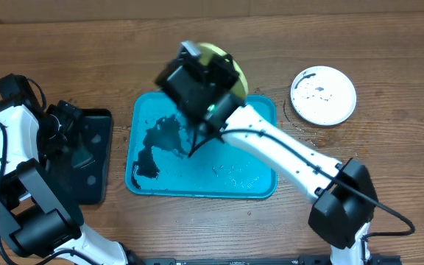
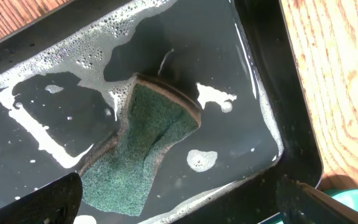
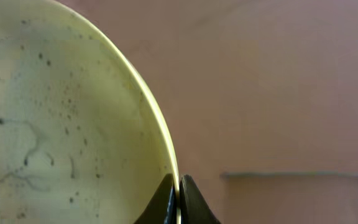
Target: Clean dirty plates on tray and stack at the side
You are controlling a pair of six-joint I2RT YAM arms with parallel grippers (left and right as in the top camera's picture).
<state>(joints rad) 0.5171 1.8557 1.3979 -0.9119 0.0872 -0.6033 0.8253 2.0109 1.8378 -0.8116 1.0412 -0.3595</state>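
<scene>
My right gripper (image 3: pixel 178 200) is shut on the rim of the yellow-green-rimmed plate (image 3: pixel 61 112), whose whitish face carries dark specks. In the overhead view that plate (image 1: pixel 234 68) is held tilted up over the far edge of the teal tray (image 1: pixel 256 188), mostly hidden by the wrist. The tray holds dark smudged liquid (image 1: pixel 160 138) and no plate. The white plate (image 1: pixel 323 96), with black smudges, lies on the table to the right. The pale-teal-rimmed plate is out of view. My left gripper (image 2: pixel 185 208) is open above a green sponge (image 2: pixel 143 146).
The sponge lies in soapy water in a smaller black tray (image 2: pixel 272 93), which stands left of the teal tray (image 1: pixel 98 177). The left arm (image 1: pixel 13 125) hangs over it. The right arm (image 1: pixel 293 158) crosses the teal tray's right half.
</scene>
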